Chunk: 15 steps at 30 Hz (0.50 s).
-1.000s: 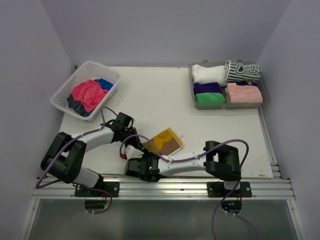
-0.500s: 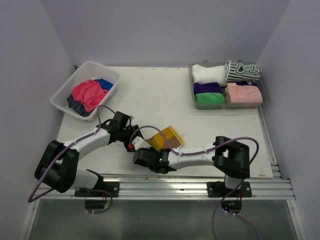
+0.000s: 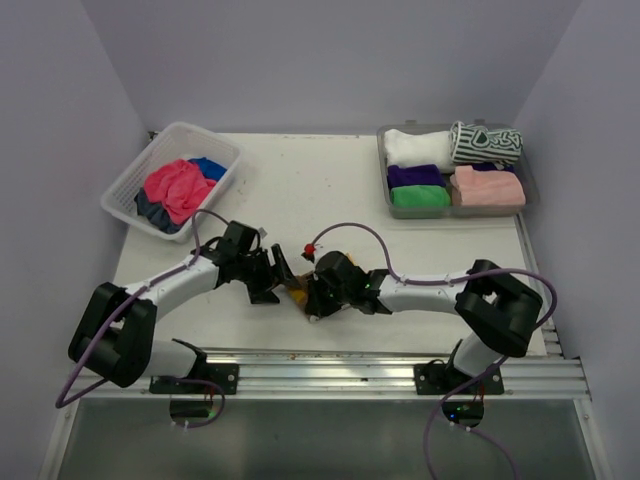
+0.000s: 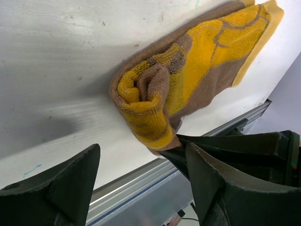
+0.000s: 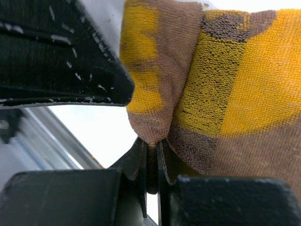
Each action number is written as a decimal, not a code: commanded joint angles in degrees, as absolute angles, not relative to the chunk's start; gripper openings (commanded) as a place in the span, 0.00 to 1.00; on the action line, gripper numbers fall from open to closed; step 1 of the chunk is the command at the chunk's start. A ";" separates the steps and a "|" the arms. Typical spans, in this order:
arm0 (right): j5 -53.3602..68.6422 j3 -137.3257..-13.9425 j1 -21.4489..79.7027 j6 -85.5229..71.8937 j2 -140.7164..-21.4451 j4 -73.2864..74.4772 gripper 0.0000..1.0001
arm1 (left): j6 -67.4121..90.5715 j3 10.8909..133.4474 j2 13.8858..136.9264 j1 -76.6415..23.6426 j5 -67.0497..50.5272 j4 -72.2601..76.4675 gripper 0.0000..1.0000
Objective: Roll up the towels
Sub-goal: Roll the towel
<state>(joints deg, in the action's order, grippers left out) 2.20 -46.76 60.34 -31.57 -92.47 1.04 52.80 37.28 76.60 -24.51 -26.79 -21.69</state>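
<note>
The yellow-and-brown towel (image 4: 197, 70) is seen to be terry cloth, its pile looped, nubbly and matt, with a flatter woven band along one edge. The table (image 4: 56, 56) is finished in smooth white with a faint sheen and is marked by fine scuffs. The fingers (image 4: 230, 188) of the left gripper (image 4: 142, 157) are made of matt black plastic. The same dull black plastic is found on the fingers (image 5: 61, 197) of the right gripper (image 5: 151, 157). The basket (image 3: 220, 183) is moulded in white lattice plastic, the tray (image 3: 450, 213) in dull grey plastic. The rail (image 3: 330, 372) is shown as brushed metal.
</note>
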 commanded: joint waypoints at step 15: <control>33.04 -36.13 49.13 -51.41 -95.53 -27.23 0.00 | 54.32 37.96 82.78 -26.98 -27.68 -13.28 0.55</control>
